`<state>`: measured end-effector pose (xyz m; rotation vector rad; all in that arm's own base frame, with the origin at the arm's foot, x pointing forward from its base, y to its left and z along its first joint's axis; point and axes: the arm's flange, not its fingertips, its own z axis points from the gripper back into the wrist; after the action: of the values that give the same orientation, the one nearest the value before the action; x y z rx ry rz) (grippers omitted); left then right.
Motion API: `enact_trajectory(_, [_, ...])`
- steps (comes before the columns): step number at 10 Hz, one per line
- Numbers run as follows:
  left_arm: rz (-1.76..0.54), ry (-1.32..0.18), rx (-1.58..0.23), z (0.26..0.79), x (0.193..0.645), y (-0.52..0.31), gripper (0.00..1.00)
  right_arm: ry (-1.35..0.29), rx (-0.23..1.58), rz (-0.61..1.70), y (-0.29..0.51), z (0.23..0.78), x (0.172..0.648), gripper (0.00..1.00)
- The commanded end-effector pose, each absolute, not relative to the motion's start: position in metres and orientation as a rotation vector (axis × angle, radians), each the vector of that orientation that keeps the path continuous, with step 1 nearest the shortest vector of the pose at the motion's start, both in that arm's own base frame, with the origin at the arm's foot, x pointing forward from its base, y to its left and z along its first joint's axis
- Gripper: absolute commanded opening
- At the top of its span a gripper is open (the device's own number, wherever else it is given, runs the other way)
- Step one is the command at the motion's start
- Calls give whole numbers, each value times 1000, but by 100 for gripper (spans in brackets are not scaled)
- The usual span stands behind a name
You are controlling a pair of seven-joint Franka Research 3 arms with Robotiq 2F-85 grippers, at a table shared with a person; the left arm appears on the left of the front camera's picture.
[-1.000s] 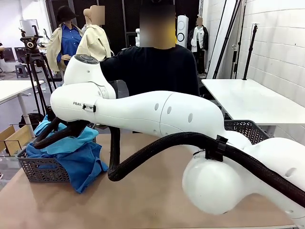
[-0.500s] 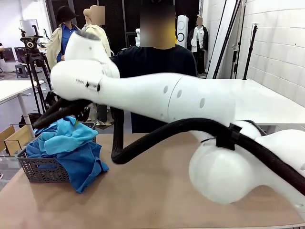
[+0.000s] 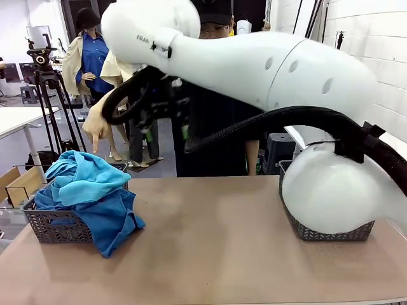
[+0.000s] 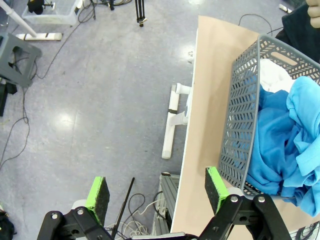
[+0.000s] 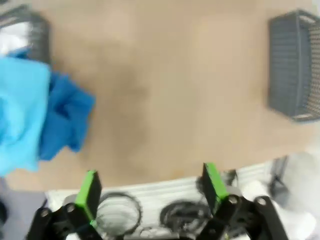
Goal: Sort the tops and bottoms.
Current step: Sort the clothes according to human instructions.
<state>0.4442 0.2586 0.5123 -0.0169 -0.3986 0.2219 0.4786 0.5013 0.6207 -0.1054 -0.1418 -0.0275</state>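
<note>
- Your right pincer [image 5: 150, 192] is spread wide and holds nothing; in the front view it hangs high above the worktop [image 3: 210, 241], in front of the person.
- The tops [image 3: 89, 190] lie heaped in the grey basket [image 3: 54, 225] below that pincer and off to the robot's left, with one royal-blue fold spilling over the rim onto the worktop.
- In the right wrist view, the heap sits far left of the green pads [image 5: 89, 192]; the second basket [image 5: 295, 65] sits far right.
- Your left pincer [image 4: 157, 197] is also spread and empty, hovering just outside the basket's wall, so I judge it the nearer arm.
- The heap has no clear long axis.
</note>
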Motion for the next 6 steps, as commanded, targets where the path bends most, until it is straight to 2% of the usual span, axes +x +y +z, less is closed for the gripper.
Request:
enact_trajectory(1, [216, -398, -10, 513, 443, 260, 100, -288, -95, -150, 410, 598, 426, 100])
enact_trajectory(3, [216, -398, -10, 513, 443, 260, 100, -365, -7, -178, 338, 583, 372, 100])
enact_trajectory(4, [216, -398, -10, 513, 443, 260, 100, -357, 86, -202, 324, 568, 361, 100])
enact_trajectory(5, [216, -398, -10, 513, 443, 260, 100, -290, -72, -157, 448, 693, 489, 100])
enact_trajectory(6, [216, -398, -10, 513, 443, 260, 100, -290, -72, -157, 448, 693, 489, 100])
